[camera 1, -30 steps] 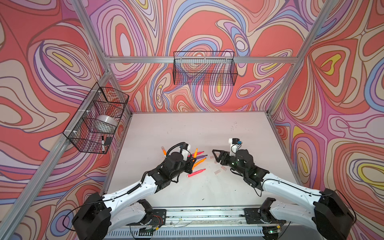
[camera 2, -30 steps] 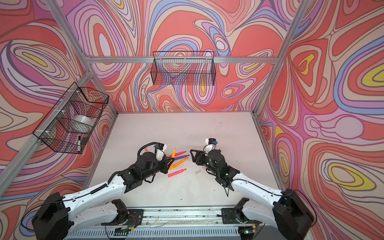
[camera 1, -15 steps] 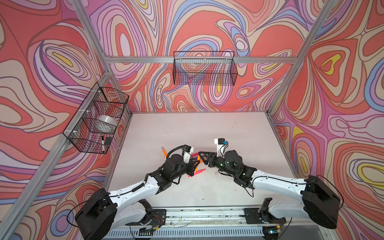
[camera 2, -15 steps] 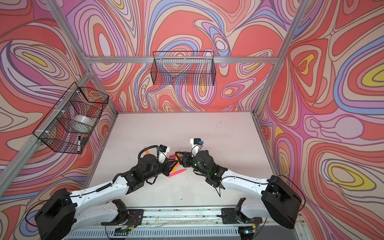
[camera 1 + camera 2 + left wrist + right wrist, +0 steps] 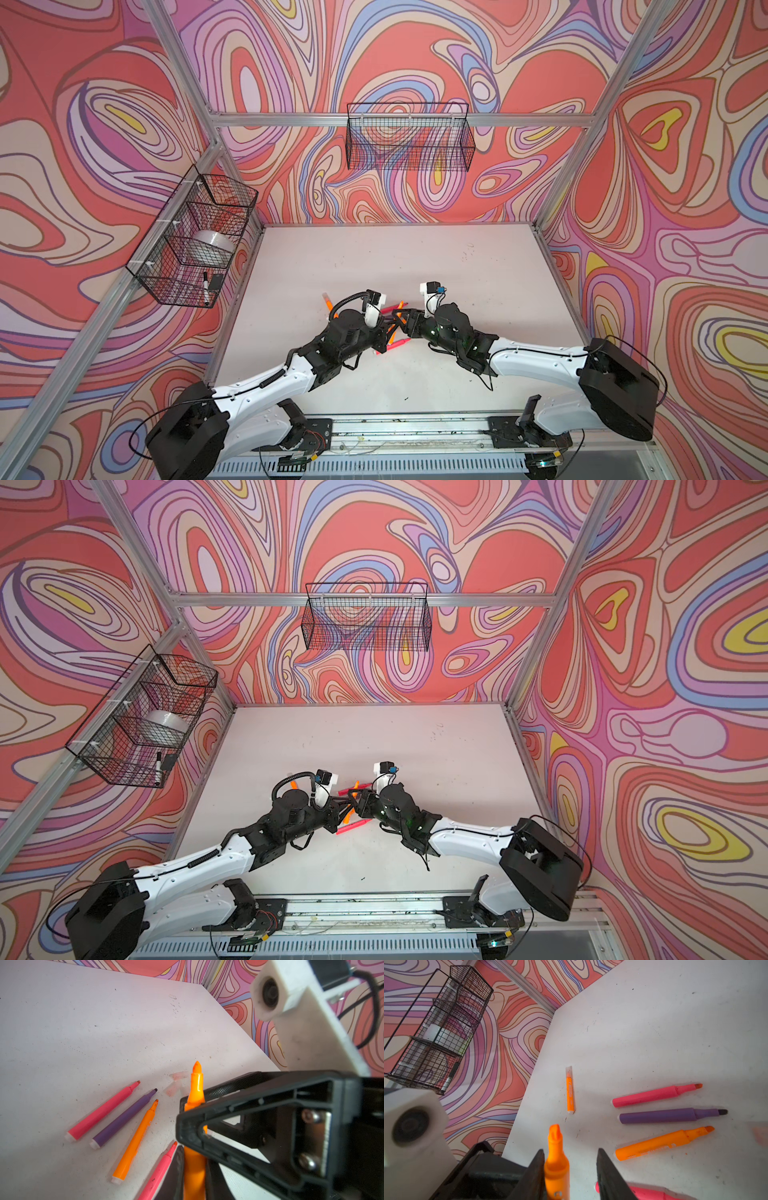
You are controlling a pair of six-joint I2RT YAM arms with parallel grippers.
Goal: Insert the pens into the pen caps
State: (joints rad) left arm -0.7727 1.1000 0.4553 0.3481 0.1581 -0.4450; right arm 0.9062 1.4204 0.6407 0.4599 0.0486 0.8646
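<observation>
While the left gripper (image 5: 194, 1153) clamps an uncapped orange pen (image 5: 196, 1088), the right gripper (image 5: 570, 1150) gapes around it.

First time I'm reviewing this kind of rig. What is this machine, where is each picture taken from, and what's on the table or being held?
Two robot arms work at a white table, each ending in a pair of jaws. Both top views look down on the whole booth; the other two pictures come from a camera on each arm's wrist, looking along its jaws. The left arm has its jaws shut on an uncapped orange pen. The right arm holds its jaws apart around that same pen, a gap showing on one side. On the table lie a pink pen, a purple pen, a second orange pen, a second pink pen, farther off a capped orange pen, and several clear caps.
</observation>
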